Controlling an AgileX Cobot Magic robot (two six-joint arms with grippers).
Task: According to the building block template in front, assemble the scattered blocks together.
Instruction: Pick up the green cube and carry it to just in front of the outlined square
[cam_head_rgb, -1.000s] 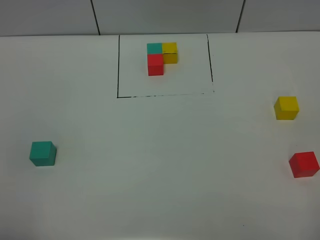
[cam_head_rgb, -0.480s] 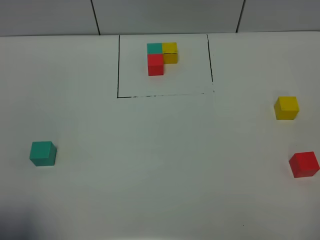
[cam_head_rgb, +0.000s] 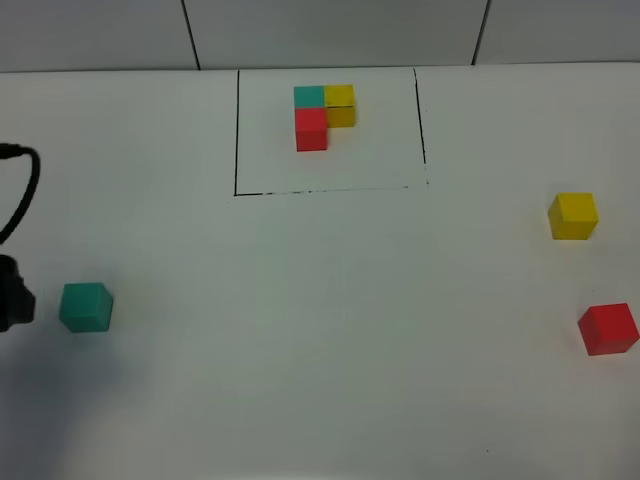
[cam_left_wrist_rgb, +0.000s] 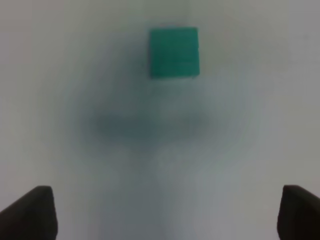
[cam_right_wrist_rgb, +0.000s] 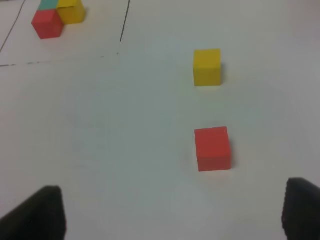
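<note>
Near left edge of worktop (cam_head_rgb: 300, 360): teal block (cam_head_rgb: 85, 306), left gripper (cam_left_wrist_rgb: 165, 215) wide, empty | right edge: yellow block (cam_head_rgb: 573, 216), red block (cam_head_rgb: 608, 329); right gripper (cam_right_wrist_rgb: 172, 210) wide, seen by wrist only | far edge: template (cam_head_rgb: 323, 115) inside black outline (cam_head_rgb: 237, 130)

framed template (cam_head_rgb: 324, 115), scattered blocks (cam_head_rgb: 85, 306) — well apart

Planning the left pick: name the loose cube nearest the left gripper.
The teal cube, beside the left gripper; yellow cube and red cube sit far right.
</note>
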